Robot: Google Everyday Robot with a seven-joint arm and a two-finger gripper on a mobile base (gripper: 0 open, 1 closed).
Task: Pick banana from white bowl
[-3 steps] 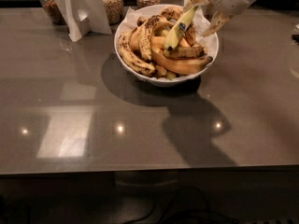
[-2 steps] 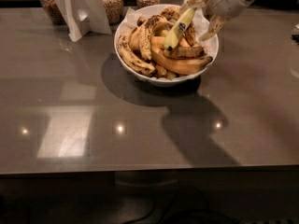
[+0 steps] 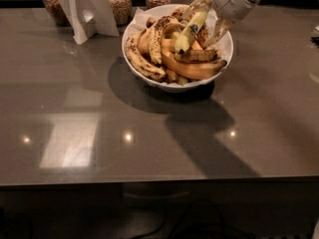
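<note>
The fairly straight greenish-yellow banana with a small blue oval sticker [image 3: 191,29] stands tilted in the large round white ceramic bowl [image 3: 169,86]. Its dark lower tip rests on the pile near the middle of the bowl, and its upper end rises toward the bowl's back right rim. That upper end sits inside the pale two-finger gripper [image 3: 203,23], which reaches in over the bowl's back right rim from the upper right. The gripper is partly open around the banana, with one finger [image 3: 195,6] on the far side toward the back of the bowl and the other pointing down on the side toward the bowl's right wall.

Brown-spotted yellow bananas [image 3: 147,46] fill the left half of the bowl. A plump orange-yellow banana [image 3: 192,70] lies across the front, below the greenish-yellow one.

The bowl stands on a glossy grey-brown bench [image 3: 99,133], toward its far edge. Dark shadows of the bowl and the arm lie in front of the bowl, with small light reflections. Behind the bowl to the left stand a white folded card [image 3: 89,9] and glass jars of dry goods [image 3: 119,3].
</note>
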